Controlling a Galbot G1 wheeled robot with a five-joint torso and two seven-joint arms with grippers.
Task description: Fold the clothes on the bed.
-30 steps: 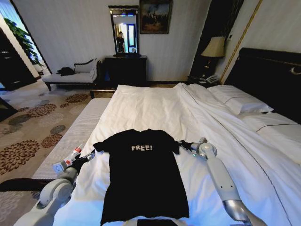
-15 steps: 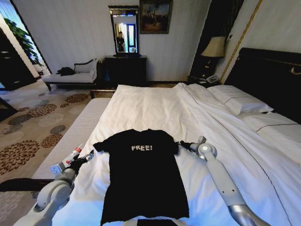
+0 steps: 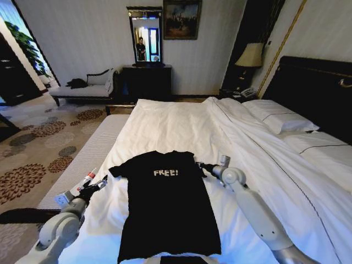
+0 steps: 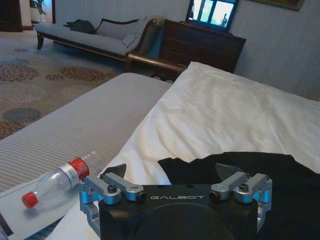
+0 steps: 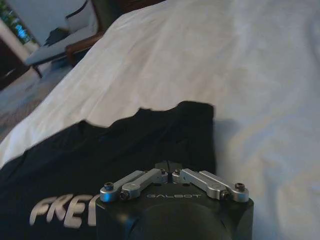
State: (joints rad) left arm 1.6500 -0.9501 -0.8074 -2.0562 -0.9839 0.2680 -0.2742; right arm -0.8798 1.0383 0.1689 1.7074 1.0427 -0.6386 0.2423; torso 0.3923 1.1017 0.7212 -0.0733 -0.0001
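The right gripper [image 3: 201,165] has pinched the T-shirt [image 3: 168,206]'s right sleeve inward; the left gripper [image 3: 102,181], spread apart, waits beside the left sleeve.

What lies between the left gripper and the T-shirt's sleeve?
Only bare white sheet lies between the left gripper and the T-shirt, seen in the head view.

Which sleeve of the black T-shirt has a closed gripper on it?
The T-shirt's right sleeve: the right gripper is closed on it. The left gripper is open beside the other sleeve.

Plastic bottle [image 4: 52,182] near left gripper, lamp [image 3: 251,56]
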